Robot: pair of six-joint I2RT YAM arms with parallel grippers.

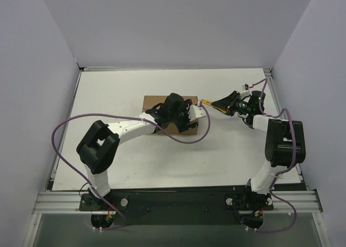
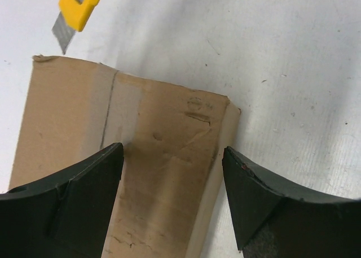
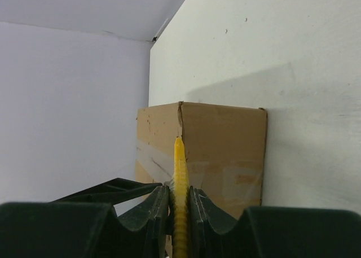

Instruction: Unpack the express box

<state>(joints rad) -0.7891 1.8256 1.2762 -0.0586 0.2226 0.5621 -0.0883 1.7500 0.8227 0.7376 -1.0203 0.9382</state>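
At the bottom of the overhead view, both arm bases sit on a dark rail (image 1: 173,201) at the table's near edge. From there the left arm reaches to the middle of the frame and the right arm rises along the right side.

The left gripper (image 1: 181,117) (image 2: 172,156) hangs over the express box (image 1: 154,102) with its jaws spread wide. One finger (image 2: 84,196) is above the lid and the other sits past the box's long edge. Whether either touches the cardboard cannot be told.

The right gripper (image 1: 224,104) (image 3: 179,193) is clamped narrowly on a yellow utility knife (image 1: 208,102) (image 2: 79,7) (image 3: 179,173). Its grey blade points at the box's end, just beside the top edge; contact cannot be told.

The box (image 2: 163,151) (image 3: 220,151) lies flat at the centre of the table, closed. It is plain brown cardboard with clear tape across the lid and down the end face. A thin dark line crosses the lid, which also shows small dents and scuffs. A short split marks the top of the end face.

The table (image 1: 135,160) is white and lightly scratched. Pale lavender walls (image 1: 178,25) enclose it on the left, right and far sides.
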